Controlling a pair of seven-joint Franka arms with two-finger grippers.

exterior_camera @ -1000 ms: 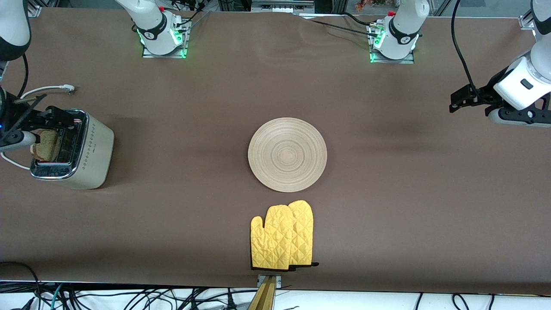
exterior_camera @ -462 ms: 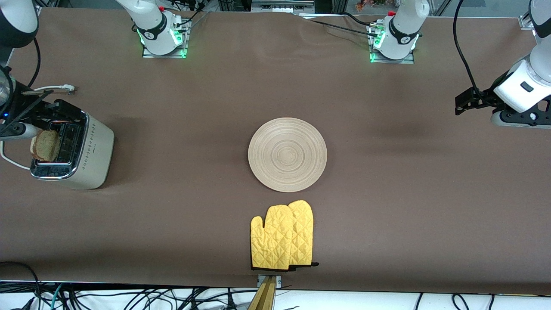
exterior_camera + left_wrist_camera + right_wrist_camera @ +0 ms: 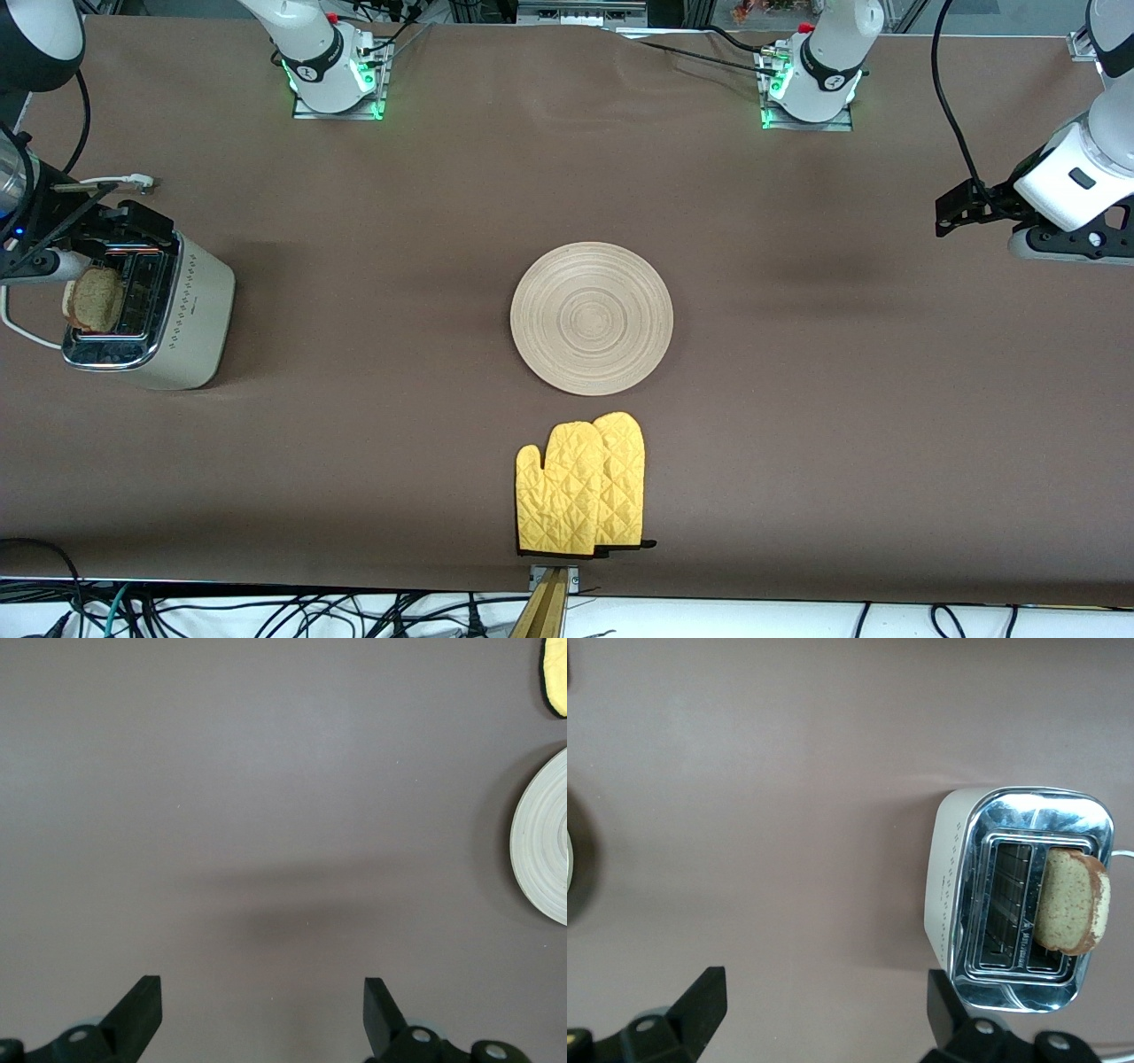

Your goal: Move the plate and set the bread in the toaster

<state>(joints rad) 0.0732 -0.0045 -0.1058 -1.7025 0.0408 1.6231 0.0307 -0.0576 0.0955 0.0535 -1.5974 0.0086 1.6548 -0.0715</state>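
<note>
The bread (image 3: 92, 299) stands upright in one slot of the toaster (image 3: 151, 310), its upper part sticking out above the chrome top; in the right wrist view it (image 3: 1072, 902) fills the slot away from the dotted side wall, the other slot being bare. The toaster (image 3: 1014, 895) sits at the right arm's end of the bench, its white cord (image 3: 97, 182) trailing toward the base edge. The right gripper (image 3: 84, 239) hangs over the toaster end nearest the bases, fingers (image 3: 700, 1001) spread wide and holding nothing. Compared with the frame a second ago, this gripper has drawn back off the slice toward the bases; the bread has stayed in its slot. The plate (image 3: 592, 318) lies flat at the bench centre, unmoved, with a pair of yellow oven mitts (image 3: 581, 487) nearer the front camera, close to the bench's front edge, apart from it. The left gripper (image 3: 952, 211) waits over the left arm's end of the bench, its fingers (image 3: 142, 1008) wide apart and bare; it has shifted slightly outward since a second ago.
</note>
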